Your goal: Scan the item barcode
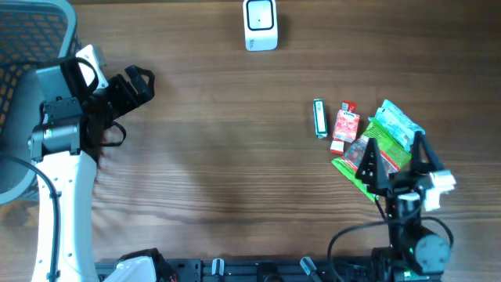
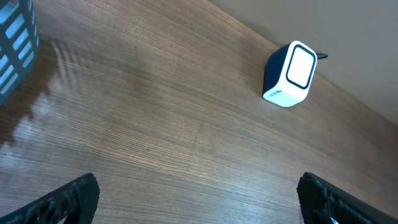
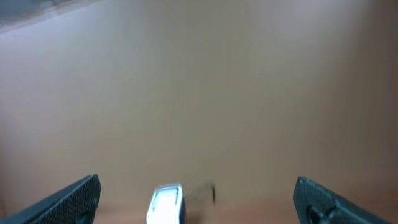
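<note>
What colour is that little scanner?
The scanner is white with dark blue sides; best in left wrist view.

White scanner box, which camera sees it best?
The left wrist view: the white scanner box is big and sharp there. Overhead shows it small, from above; right wrist, only a blurry bit.
</note>
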